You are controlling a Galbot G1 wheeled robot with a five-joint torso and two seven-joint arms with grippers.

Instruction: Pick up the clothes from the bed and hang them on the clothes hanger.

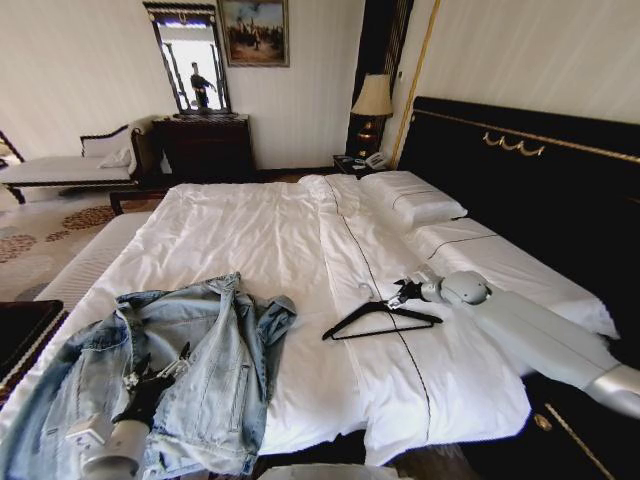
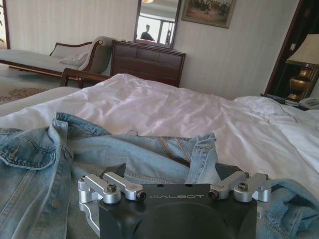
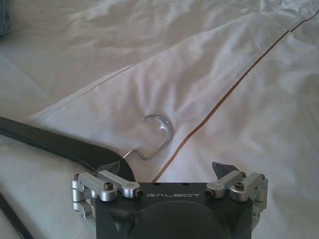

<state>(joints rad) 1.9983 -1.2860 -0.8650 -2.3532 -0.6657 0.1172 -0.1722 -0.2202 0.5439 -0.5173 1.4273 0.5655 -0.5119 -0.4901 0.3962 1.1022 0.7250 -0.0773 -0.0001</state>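
The clothes, a light-blue denim jacket, lie crumpled on the near left part of the bed. My left gripper hovers low over the jacket's middle. In the left wrist view my left gripper is open, with folds of the jacket between and beyond its fingers. The black clothes hanger lies flat on the sheet to the right. My right gripper is open at its top end. In the right wrist view the metal hook lies just ahead of my right gripper, and one fingertip overlaps the hanger's black arm.
White pillows and a black headboard bound the bed on the right. A nightstand with a lamp stands beyond. A dark dresser and a chaise longue stand at the far left. A dark piece of furniture stands at the near left.
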